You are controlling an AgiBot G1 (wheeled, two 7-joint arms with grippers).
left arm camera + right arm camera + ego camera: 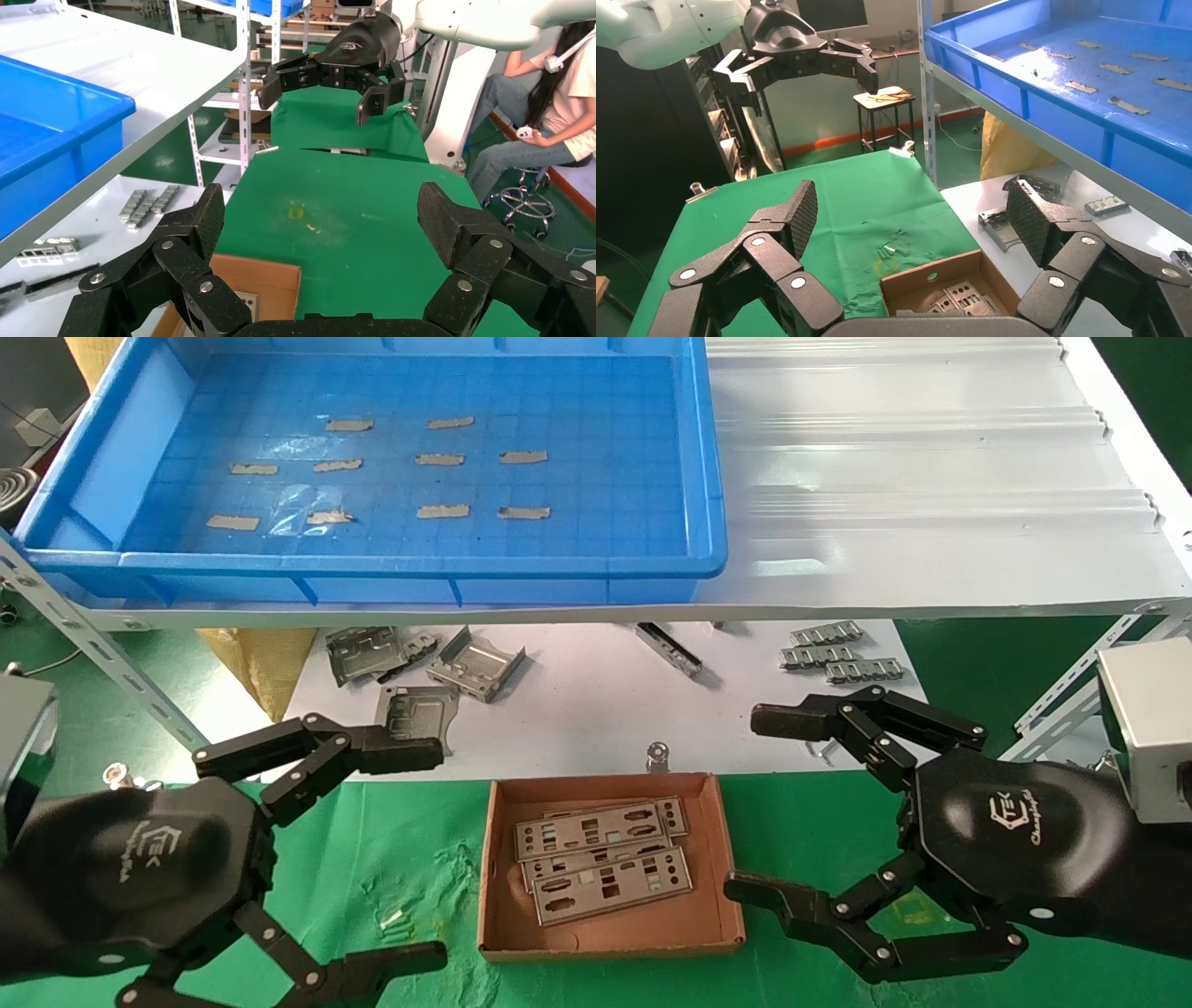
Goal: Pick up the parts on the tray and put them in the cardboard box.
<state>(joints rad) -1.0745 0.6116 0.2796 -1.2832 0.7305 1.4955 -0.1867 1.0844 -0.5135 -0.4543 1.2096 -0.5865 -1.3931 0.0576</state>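
Four plates (603, 862) lie stacked and overlapping in the cardboard box (610, 938) at the lower centre of the head view; the lower ones are mostly hidden under the top one, so their exact number is hard to make out. In the right wrist view the box (926, 281) is partly cut off by that arm's own fingers, and only a few plates (958, 296) show.

The blue tray (708, 458) sits on the shelf at the upper left, its far edge cut off by the frame; only strips of tan tape (438, 459) lie on its floor.

Both pincers hang wide open and hold nothing: the left pincer (414, 854) at the lower left, the right pincer (759, 803) at the lower right, each beside the box over the green cloth (410, 868).

Behind the box, on the white table (596, 700), lie bent grey brackets (475, 663) and ridged strips (838, 654), partly shadowed by the shelf edge. A small metal clip (657, 756) stands just behind the box's back wall.
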